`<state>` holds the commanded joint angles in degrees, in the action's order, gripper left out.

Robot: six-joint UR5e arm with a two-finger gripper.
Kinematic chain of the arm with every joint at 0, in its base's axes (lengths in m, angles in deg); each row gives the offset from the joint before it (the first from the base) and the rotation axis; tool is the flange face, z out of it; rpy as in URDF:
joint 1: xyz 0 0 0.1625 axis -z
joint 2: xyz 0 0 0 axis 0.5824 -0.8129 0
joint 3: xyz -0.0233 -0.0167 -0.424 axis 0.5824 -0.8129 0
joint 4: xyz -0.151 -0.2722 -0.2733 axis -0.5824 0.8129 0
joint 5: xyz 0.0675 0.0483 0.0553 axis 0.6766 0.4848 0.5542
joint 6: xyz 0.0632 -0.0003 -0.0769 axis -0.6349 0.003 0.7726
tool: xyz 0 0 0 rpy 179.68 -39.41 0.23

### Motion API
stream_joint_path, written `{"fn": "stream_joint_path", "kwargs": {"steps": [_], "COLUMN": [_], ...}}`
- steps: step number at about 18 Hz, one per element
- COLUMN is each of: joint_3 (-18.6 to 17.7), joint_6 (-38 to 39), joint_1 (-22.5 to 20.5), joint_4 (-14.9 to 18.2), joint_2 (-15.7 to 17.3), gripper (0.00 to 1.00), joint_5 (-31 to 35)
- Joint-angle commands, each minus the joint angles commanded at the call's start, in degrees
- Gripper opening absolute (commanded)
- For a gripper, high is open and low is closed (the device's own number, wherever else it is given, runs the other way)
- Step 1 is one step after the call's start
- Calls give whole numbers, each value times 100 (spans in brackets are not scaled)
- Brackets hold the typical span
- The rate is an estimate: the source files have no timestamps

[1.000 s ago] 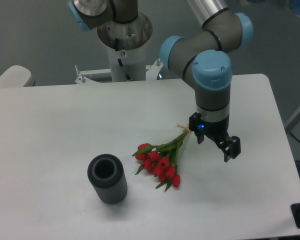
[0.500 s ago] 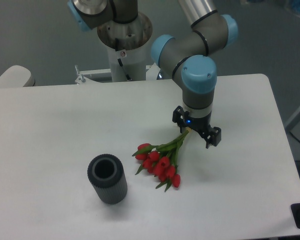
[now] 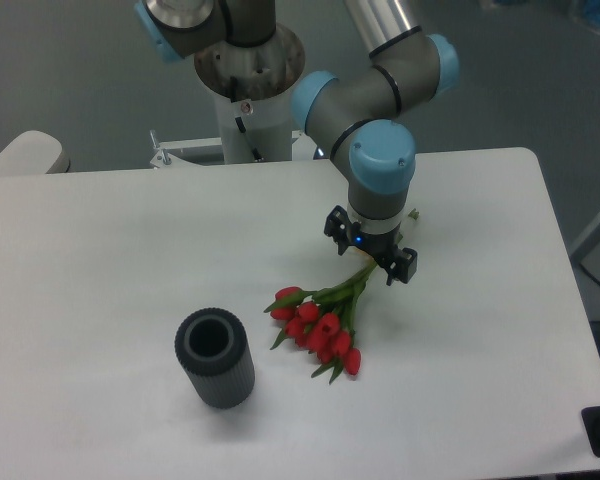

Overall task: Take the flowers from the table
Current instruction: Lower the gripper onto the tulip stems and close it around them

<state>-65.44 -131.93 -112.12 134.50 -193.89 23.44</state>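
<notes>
White table (image 3: 100,250) holds flowers (image 3: 320,320) lying flat near centre, blooms toward front. Grey vase (image 3: 215,357) stands left of them, apart, hollow looks empty. Gripper (image 3: 372,254) hangs over middle of stems, jaws spread, grasping nothing.

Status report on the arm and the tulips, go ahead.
Gripper open, above the middle of the stems. Flowers flat on the table, not gripped. Grey vase upright, apart to the left, not in the way.
</notes>
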Motion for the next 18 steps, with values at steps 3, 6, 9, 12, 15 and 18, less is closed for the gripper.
{"fn": "stream_joint_path", "kwargs": {"steps": [3, 6, 9, 12, 15, 18], "joint_3": [-228, -335, -466, -493, -493, -537], "joint_6": [44, 53, 44, 35, 44, 44], "joint_1": [17, 26, 35, 26, 26, 157], "joint_4": [-429, -606, -912, -1081, -1177, -1353], "joint_2": [-61, -149, -246, -325, -378, -466], "gripper": [100, 100, 100, 100, 100, 100], "joint_5": [0, -9, -18, -26, -210, -255]}}
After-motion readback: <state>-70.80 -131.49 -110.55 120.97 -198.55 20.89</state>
